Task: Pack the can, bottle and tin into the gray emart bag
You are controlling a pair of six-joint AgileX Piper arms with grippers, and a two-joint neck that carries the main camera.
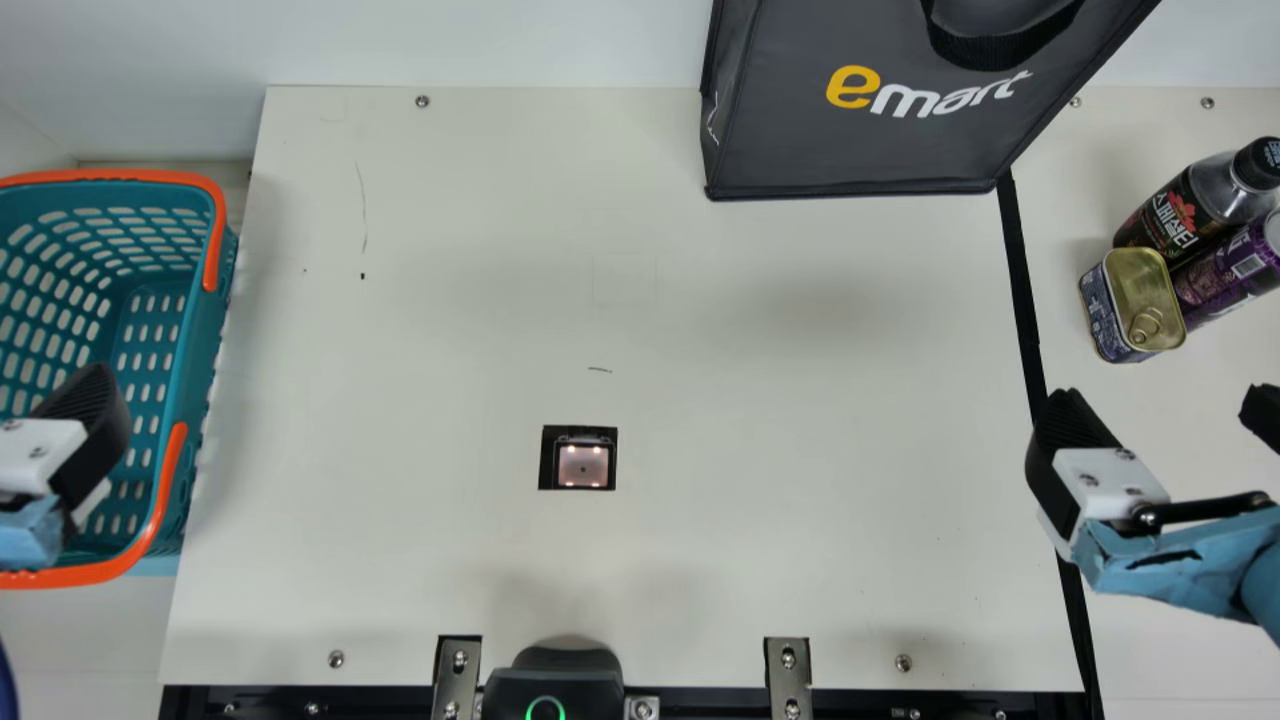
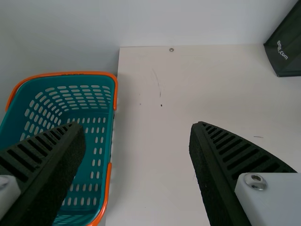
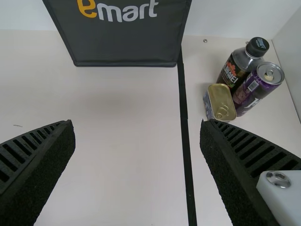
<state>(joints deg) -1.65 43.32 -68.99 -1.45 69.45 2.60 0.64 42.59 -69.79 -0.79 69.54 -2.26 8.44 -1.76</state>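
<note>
Fingers [image 2: 240,150] stand spread wide on the left gripper [image 1: 85,430], which holds nothing; in the main view it hangs over the near part of the teal basket [image 1: 165,490]. The right gripper [image 1: 1165,405] is wide apart too, its grasp empty, poised at the right, on the robot's side of the tin [image 1: 1140,290], with one finger above the black strip [image 1: 1025,290].

The gray emart bag [image 1: 850,150] carries large yellow and white lettering across its broad front, which faces the robot; small white print marks its side in the left wrist view. The bottle [image 1: 1175,215] wears a black label with a red flower and pale lettering, the can [image 1: 1225,270] is purple with a white barcode patch, and the tin has print on its dark blue side.

All three goods stand bunched beyond the strip, to the right of the bag. The bottle is upright, dark cap up, its long axis vertical. So is the can, silver top up, just beside the bottle on its nearer side. The tin sits lid up before them, its gold lid longer from far to near, the pull ring at the near end; whether the three touch, I cannot tell.
</note>
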